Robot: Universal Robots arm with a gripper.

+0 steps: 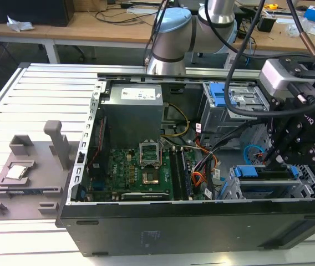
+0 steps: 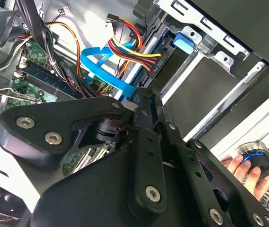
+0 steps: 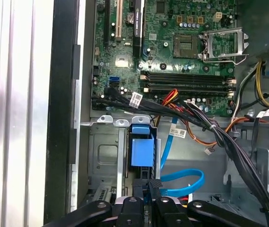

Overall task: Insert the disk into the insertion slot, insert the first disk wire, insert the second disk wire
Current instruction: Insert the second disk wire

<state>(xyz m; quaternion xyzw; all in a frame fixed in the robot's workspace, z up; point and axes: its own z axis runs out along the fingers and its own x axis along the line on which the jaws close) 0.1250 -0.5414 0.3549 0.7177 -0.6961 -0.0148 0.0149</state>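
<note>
Hand (image 1: 274, 157) is pinched on something dark (can't tell what) over the insertion slot (image 1: 268, 188); wire step, so align carefully.

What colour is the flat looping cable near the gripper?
Bright blue; the flat cable shows best in the first wrist view.

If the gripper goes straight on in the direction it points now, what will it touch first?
Probably the disk in the insertion slot directly below the gripper. The flat blue cable lies close beside that path; depth is unclear.
</note>
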